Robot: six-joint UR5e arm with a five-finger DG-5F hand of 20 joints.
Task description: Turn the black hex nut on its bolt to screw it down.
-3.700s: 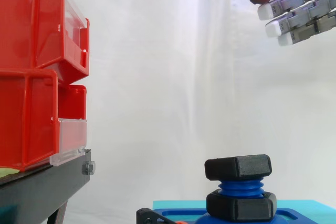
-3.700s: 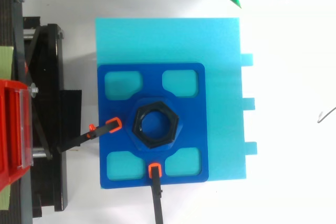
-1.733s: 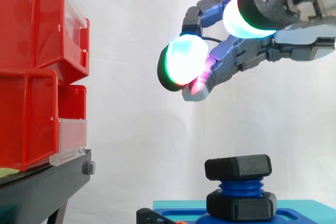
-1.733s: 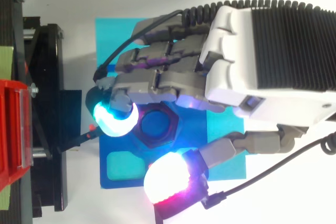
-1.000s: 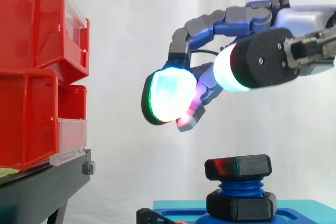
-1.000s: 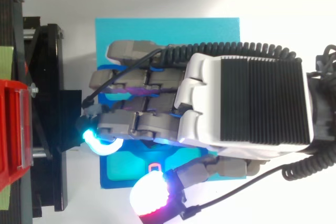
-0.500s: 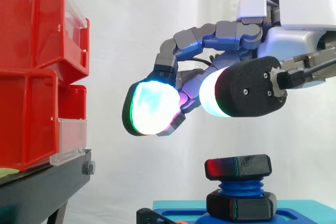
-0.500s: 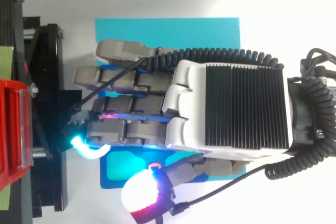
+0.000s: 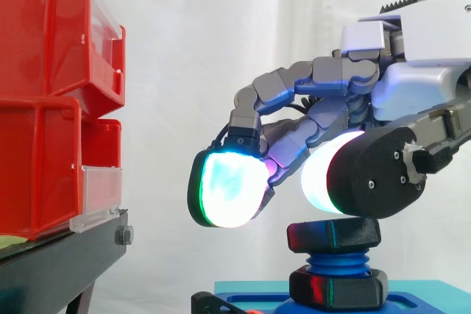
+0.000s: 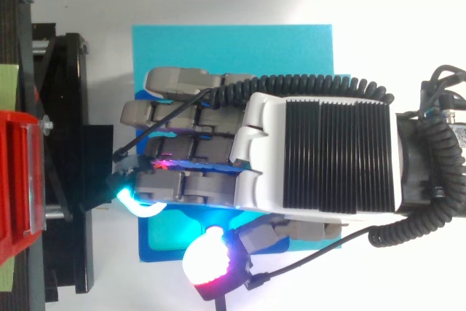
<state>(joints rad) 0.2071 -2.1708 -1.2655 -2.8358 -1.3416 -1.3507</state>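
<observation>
Just above the black hex nut (image 9: 333, 234) hangs the hand (image 9: 412, 86), its fingers loosely arched and apart, gripping nothing. The nut sits high on the blue threaded bolt (image 9: 337, 264), well right of the red bins (image 9: 44, 108). Judging by the exposed thread, grasping and screwing down both remain.

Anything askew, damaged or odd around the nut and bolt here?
Nothing stands out. The black hex nut sits roughly level on the blue bolt, above a second black nut; the hand is poised just over it.
</observation>
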